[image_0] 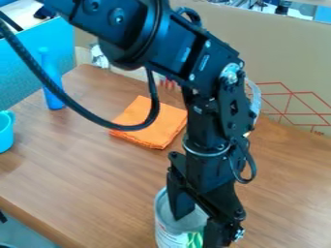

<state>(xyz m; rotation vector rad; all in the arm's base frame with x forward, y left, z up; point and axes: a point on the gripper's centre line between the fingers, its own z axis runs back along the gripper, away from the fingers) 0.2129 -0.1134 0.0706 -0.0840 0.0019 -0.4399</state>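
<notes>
1. Closest to me, at the bottom edge of the frame, a metal can (169,237) stands upright on the brown wood-look counter (77,179), its pale label showing a patch of green.
2. The black end effector (199,230) hangs right over it, fingers spread: one is over the can's top, the other toward its right side. Whether either touches the can, I can't tell.
3. The black arm (210,131) comes in from the top of the frame, a dark cable (76,102) looping down on its left.
4. Above the can, around the middle of the frame, an orange cloth (136,111) lies flat, partly behind that cable.
5. At the left edge I see part of a light-blue cup (5,133); above and right of it stands a tall, slim blue object (53,99).
6. At the back, a turquoise panel (77,53) fills the upper left, and cardboard (284,48) with red lines spans the upper right.
</notes>
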